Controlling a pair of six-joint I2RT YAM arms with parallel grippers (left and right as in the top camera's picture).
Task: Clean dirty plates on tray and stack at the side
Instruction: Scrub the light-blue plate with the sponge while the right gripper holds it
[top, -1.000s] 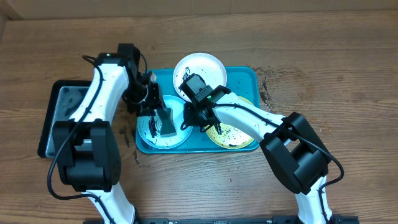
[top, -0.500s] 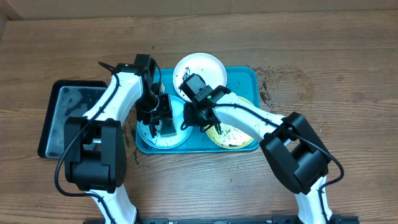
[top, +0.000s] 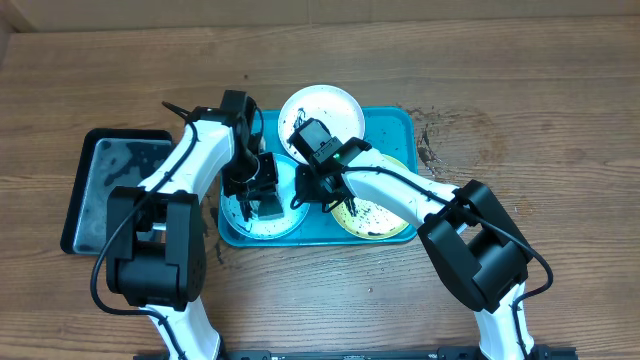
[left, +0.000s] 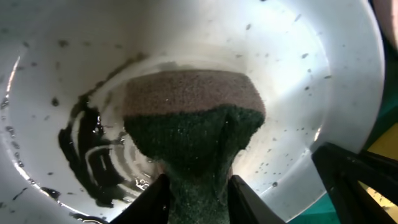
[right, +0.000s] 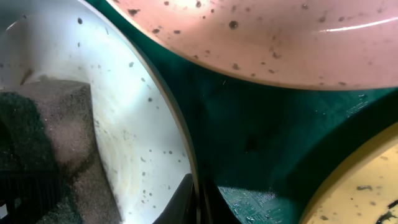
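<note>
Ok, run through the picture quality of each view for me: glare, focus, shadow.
Overhead: evenly lit and sharp, with only soft shadows on the table. Left wrist: the sponge is fairly crisp, while wet glare whitens the blue-rimmed plate on the right. Right wrist: the white plate at top is soft and tinted pinkish, the tray dark in shadow.

L gripper (top: 262, 190) w/ sponge (top: 270, 208) and R gripper (top: 303, 192) crowd blue-rimmed plate (top: 245, 222); desk (top: 560, 120) R of tray (top: 390, 130) open; black tray (top: 120, 190) blocks L.
</note>
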